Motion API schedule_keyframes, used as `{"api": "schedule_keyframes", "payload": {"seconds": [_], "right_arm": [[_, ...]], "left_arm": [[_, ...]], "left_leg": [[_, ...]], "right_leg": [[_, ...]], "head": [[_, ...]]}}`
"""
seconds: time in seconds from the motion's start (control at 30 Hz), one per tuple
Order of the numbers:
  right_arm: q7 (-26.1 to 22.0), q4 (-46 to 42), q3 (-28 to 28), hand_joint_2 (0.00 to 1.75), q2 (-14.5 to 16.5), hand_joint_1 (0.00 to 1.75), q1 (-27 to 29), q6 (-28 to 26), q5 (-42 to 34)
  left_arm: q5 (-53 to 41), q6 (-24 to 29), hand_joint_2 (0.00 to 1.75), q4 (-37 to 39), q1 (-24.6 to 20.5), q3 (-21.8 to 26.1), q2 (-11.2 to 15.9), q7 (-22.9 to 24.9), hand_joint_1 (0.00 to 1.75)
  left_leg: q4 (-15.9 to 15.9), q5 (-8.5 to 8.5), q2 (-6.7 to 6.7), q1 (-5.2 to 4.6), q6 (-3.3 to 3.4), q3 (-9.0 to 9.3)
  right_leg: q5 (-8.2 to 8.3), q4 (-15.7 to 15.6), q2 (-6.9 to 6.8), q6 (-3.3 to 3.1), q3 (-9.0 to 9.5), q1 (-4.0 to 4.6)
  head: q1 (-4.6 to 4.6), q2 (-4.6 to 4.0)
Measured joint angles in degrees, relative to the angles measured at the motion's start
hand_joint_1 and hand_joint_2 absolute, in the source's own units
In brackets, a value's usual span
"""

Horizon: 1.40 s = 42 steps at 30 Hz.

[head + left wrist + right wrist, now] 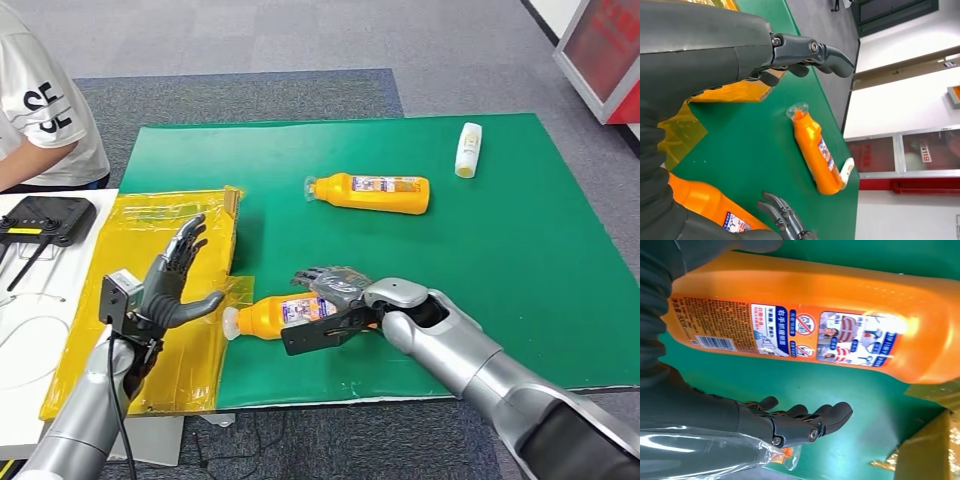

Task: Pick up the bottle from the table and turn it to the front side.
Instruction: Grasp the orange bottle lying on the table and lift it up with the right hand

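Note:
Two orange bottles lie on their sides on the green mat (483,240). The near bottle (272,316) has its clear cap toward the yellow package, and its label (791,330) faces the right wrist camera. My right hand (332,290) arches over its base end. The fingers (810,422) stand apart from the bottle, with a strip of green mat between them and it. The far bottle (371,193) lies alone further back. My left hand (175,285) hovers above the yellow package with its fingers (810,50) spread, holding nothing.
A yellow plastic-wrapped package (151,300) lies along the mat's left edge. A small white bottle (468,150) rests at the far right of the mat. A person in a white shirt (45,110) sits at the far left behind a black router (45,220).

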Motion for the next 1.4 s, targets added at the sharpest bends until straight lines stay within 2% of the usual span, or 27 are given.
{"api": "schedule_keyframes", "payload": {"seconds": [0.43,1.03,1.1,1.13,1.23,1.27,1.4], "right_arm": [[5.71,3.87,3.93,1.75,0.89,0.0,-2.52,0.26,3.3],[7.68,9.7,5.96,1.75,1.4,0.0,-4.19,2.61,5.09],[7.74,10.06,5.95,1.75,1.47,0.04,-4.19,2.39,5.13],[7.76,10.22,5.95,1.75,1.5,0.23,-4.18,2.19,5.13],[7.85,10.53,5.87,1.75,1.52,1.46,-4.09,1.52,5.13],[7.88,10.6,5.83,1.75,1.52,1.71,-4.04,1.34,5.12],[8.07,10.77,5.37,1.75,1.52,1.75,-3.83,0.46,4.9]], "left_arm": [[-0.07,0.22,1.75,-2.21,1.78,1.73,0.56,0.21,0.0],[-0.49,0.2,1.75,-4.54,3.09,3.17,1.25,0.68,0.0],[-0.51,0.2,1.75,-4.61,3.12,3.37,1.26,0.78,0.0],[-0.52,0.2,1.75,-4.67,3.14,3.43,1.26,0.84,0.0],[-0.55,0.2,1.75,-4.91,3.25,3.6,1.26,0.98,0.0],[-0.56,0.2,1.75,-4.98,3.28,3.64,1.26,0.98,0.0],[-0.6,0.2,1.75,-5.28,3.44,3.76,1.26,1.03,0.0]], "left_leg": [[0.0,0.0,0.0,0.0,0.0,0.0],[0.0,0.0,0.0,0.0,0.0,0.0],[0.0,0.0,0.0,0.0,0.0,0.0],[0.0,0.0,0.0,0.0,0.0,0.0],[0.0,0.0,0.0,0.0,0.0,0.0],[0.0,0.0,0.0,0.0,0.0,0.0],[0.0,0.0,0.0,0.0,0.0,0.01]], "right_leg": [[0.0,0.0,0.0,0.0,-0.01,0.0],[0.0,0.0,0.0,0.0,-0.01,0.0],[0.0,0.0,0.0,0.0,-0.02,0.0],[0.0,0.0,0.0,0.0,-0.02,0.0],[0.0,0.0,0.0,0.0,-0.02,0.0],[0.0,0.0,0.0,0.0,-0.02,0.0],[0.0,0.0,0.0,0.0,-0.02,0.0]], "head": [[0.01,0.0],[0.0,0.0],[0.0,0.0],[-0.01,0.0],[0.01,0.0],[0.01,0.0],[0.01,0.0]]}}
